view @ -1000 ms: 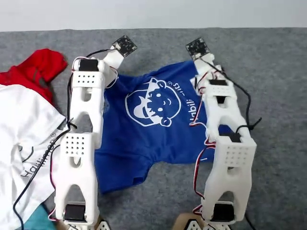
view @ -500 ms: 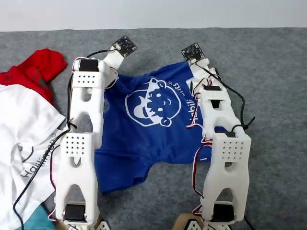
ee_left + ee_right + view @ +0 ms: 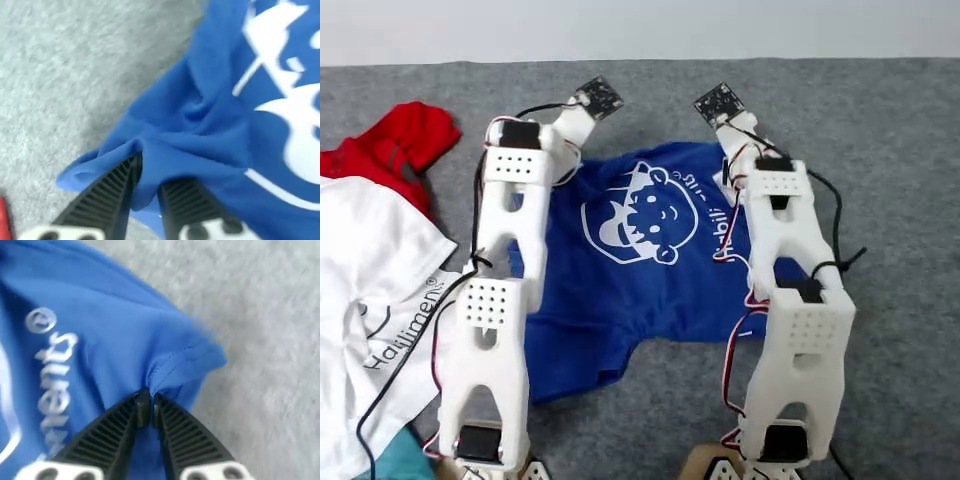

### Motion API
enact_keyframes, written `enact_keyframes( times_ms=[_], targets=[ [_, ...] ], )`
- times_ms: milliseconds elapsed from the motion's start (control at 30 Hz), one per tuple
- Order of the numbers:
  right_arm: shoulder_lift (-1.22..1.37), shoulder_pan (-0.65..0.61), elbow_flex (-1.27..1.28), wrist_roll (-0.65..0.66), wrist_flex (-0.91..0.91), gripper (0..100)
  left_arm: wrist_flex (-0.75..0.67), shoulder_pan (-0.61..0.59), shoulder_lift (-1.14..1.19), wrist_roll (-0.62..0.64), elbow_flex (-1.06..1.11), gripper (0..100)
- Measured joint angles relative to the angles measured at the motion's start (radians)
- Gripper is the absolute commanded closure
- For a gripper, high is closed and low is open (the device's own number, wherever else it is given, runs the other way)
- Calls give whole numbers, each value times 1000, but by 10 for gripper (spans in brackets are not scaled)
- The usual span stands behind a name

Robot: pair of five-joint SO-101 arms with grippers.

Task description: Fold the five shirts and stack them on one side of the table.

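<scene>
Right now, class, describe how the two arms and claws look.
The left arm and right arm are blocky white plastic with perforated panels, black motors and red, black and white cables. The left claw and right claw have black ribbed fingers.

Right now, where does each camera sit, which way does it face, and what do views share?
High view: fixed above the table, facing down on the blue shirt and both arms.
Left wrist view: on the left wrist, facing along the left pincer, shut on the shirt's bunched edge.
Right wrist view: on the right wrist, facing along the right pincer, shut on its hem.
Shared: the blue shirt.
</scene>
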Motion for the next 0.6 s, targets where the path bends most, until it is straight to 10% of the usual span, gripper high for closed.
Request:
enact_keyframes(
  times_ms=[367,600],
  targets=[
    [-71,43,0,-2,450,974,147,31,0,-2,-176,997],
    [-106,54,0,-2,559,619,152,31,0,-2,-176,997]
  ],
)
